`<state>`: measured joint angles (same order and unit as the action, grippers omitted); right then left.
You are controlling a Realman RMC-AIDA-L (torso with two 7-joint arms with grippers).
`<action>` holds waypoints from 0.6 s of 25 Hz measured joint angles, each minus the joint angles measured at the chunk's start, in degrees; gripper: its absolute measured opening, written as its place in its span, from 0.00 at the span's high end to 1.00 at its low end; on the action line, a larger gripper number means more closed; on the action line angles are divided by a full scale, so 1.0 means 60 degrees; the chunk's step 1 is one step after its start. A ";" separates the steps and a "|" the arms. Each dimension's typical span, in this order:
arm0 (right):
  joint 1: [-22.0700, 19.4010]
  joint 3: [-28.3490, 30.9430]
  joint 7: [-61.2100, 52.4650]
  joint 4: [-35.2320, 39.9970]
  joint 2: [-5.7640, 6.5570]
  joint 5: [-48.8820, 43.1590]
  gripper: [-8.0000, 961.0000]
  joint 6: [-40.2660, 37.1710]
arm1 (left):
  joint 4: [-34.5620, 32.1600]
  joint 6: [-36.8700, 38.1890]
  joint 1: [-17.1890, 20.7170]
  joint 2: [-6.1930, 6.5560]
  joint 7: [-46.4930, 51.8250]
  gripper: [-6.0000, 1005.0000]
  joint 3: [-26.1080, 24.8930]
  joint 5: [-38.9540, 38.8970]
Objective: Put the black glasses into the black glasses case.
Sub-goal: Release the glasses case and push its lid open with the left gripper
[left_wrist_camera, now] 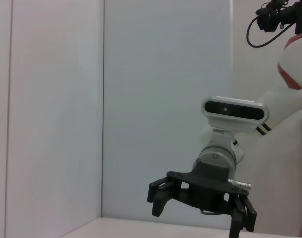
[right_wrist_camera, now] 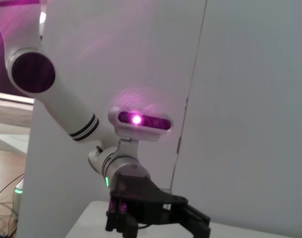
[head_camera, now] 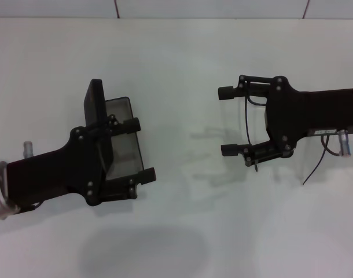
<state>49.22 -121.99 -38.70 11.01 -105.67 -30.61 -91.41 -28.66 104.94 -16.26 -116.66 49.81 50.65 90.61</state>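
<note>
On the left of the white surface (head_camera: 176, 69), as seen from the head view, the black glasses case (head_camera: 120, 142) is found lying open, its lid stood up along the left side and its grey lining exposed. The left gripper (head_camera: 139, 149) is positioned directly over it, with its jaws spread wide and nothing held between them; whether the case is touched cannot be told. The black glasses can be partly made out beneath the right gripper in the head view, and much of the case's interior is hidden by the gripper. Well apart on the right, the right gripper (head_camera: 227, 121) is held above the surface, its jaws likewise spread wide and empty. Each gripper is also seen from the opposite wrist camera.
</note>
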 joint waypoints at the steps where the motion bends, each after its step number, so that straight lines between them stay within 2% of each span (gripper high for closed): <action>1: 0.0012 0.0000 0.0003 0.0000 0.0002 -0.0058 0.08 0.0011 | 0.0000 0.0001 0.0005 -0.0025 -0.0004 0.12 0.0004 0.0000; 11: -0.0106 0.0000 0.0006 -0.0074 0.0030 -0.0055 0.08 0.0029 | 0.0068 -0.0068 -0.0016 -0.0149 -0.0257 0.12 -0.0030 -0.0056; 15: -0.0236 0.0215 0.0023 -0.0076 0.0064 -0.0037 0.08 0.0033 | 0.0463 -0.0076 -0.0083 -0.0177 -0.0655 0.12 -0.0036 -0.0560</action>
<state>47.80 -120.70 -38.56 10.56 -105.28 -30.83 -91.21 -25.88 104.48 -16.76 -117.72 45.88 50.43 87.25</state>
